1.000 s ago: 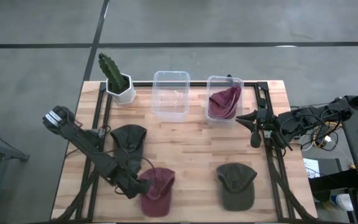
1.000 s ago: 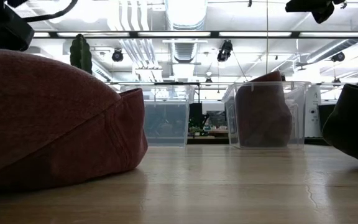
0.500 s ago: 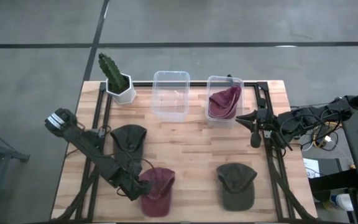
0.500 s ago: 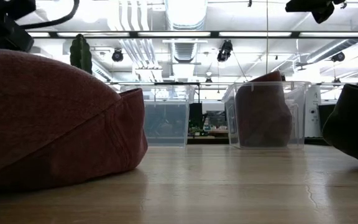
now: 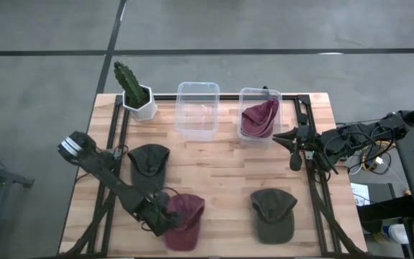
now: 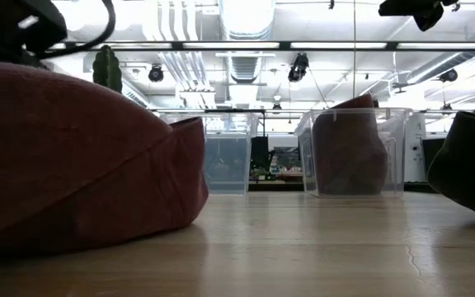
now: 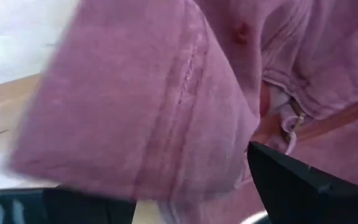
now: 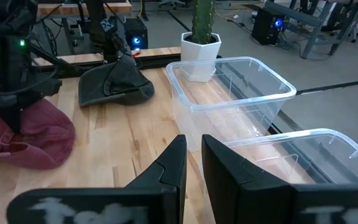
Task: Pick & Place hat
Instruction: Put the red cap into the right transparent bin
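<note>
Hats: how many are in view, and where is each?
4. A red hat at the left gripper, a green hat beside it, another green hat front right, one red hat in the right bin.

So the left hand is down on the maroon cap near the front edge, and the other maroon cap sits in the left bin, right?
Not quite. The left hand is on the maroon cap, but the other maroon cap sits in the right bin; the left bin holds no cap. The high view shows this.

maroon hat (image 7: 166, 93) blurred — edges cropped
</note>
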You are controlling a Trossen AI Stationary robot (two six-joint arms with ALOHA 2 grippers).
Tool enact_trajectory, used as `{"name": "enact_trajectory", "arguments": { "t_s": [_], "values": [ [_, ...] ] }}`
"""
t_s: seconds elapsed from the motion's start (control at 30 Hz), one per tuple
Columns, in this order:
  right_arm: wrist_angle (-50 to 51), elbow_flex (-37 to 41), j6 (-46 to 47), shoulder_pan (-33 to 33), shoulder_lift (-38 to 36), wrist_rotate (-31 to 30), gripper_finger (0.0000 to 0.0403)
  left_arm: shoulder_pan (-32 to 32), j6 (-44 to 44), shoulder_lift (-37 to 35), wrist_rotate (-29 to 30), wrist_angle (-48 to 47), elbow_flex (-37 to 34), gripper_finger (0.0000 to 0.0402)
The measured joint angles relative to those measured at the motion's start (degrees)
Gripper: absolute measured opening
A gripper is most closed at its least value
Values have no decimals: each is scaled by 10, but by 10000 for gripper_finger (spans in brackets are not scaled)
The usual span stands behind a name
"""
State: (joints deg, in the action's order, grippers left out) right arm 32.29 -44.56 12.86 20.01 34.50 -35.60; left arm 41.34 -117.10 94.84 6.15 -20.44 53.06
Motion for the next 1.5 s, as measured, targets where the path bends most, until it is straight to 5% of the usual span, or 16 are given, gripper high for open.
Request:
{"name": "enact_trajectory", "arguments": {
  "t_s": [0.2,0.43,0.7,0.93,1.13,1.3,1.5],
  "values": [
    [0,0,0,0,0,0,47,0,-7,34,0,18,0,207],
    [1,0,2,0,1,0,47,-1,-14,20,25,34,0,35],
    [41,0,0,0,5,0,47,-4,-12,-31,121,24,20,30],
    [10,0,3,0,4,25,47,-20,46,-81,368,2,77,30],
    [-103,0,-13,0,-4,75,47,-67,196,-93,540,1,141,30],
    [-166,0,-13,0,5,110,59,-131,356,-92,592,5,197,30],
    [-223,0,-24,0,32,115,119,-203,525,-92,599,63,235,30]
  ]
}}
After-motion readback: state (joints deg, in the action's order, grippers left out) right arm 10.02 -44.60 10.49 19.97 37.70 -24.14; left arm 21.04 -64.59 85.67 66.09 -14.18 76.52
